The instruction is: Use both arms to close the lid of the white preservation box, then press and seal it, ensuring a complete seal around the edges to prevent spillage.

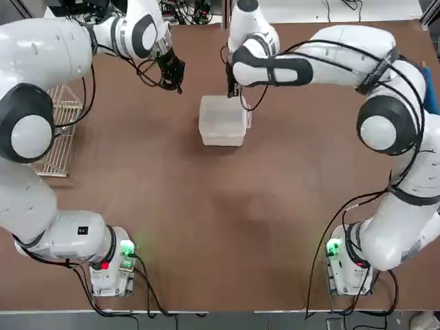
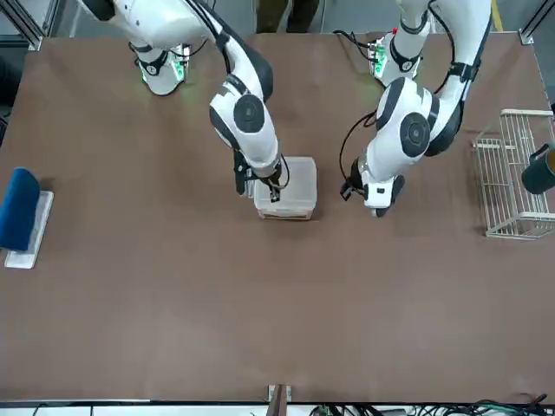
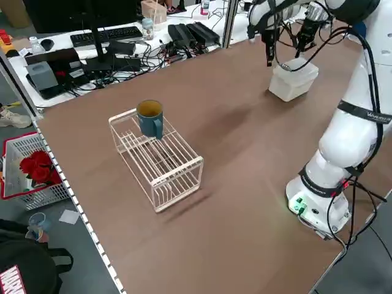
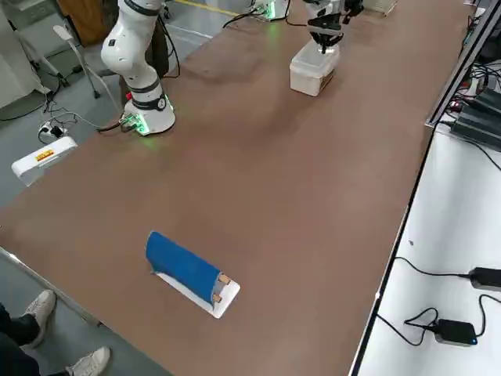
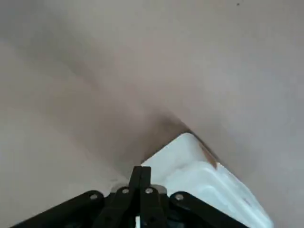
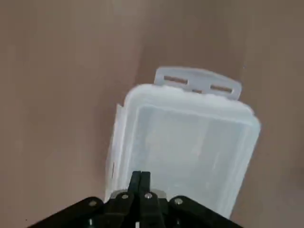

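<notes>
Brown desk (image 1: 227, 227): lid (image 6: 190, 142) lies down on the box (image 1: 222, 120) near the middle; both grippers, right (image 6: 140, 176) and left (image 5: 140, 172), pinched empty, should press each rim side evenly.

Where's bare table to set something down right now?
The wide stretch between the white preservation box and the two arm bases is bare. It is crowded at the box, with the right claw over it and the left claw beside it.
</notes>
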Controlling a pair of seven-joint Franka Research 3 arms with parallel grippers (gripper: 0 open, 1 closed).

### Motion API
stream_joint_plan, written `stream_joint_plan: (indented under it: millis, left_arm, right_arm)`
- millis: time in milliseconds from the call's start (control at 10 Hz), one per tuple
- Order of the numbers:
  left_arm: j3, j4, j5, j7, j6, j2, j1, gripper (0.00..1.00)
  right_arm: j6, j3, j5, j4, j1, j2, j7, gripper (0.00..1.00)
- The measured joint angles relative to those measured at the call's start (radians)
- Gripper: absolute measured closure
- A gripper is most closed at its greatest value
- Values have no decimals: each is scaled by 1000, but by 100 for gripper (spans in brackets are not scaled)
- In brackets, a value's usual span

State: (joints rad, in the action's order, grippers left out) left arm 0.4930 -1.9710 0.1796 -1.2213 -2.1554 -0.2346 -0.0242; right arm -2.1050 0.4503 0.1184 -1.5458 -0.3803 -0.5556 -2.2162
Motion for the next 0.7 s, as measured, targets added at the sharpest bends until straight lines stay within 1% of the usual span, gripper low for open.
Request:
stream_joint_plan:
  millis: [100,200,300,500,600,700]
  left_arm:
    - [2,15,0,-45,-1,-1,-28,99]
    - [3,32,0,-98,-4,-6,-68,99]
    - [3,51,0,-154,-19,-19,-110,99]
    - [2,80,-3,-259,-111,-70,-194,99]
    - [1,84,-19,-309,-167,-103,-238,99]
    - [1,88,-55,-363,-221,-138,-275,99]
  right_arm:
    - [49,11,-1,-3,38,17,54,99]
    - [74,15,-12,-25,76,35,122,99]
    - [78,16,-51,-74,123,60,216,99]
    - [69,15,-160,-186,212,116,406,99]
    - [44,12,-223,-235,246,134,484,99]
    - [12,-4,-321,-274,265,142,576,99]
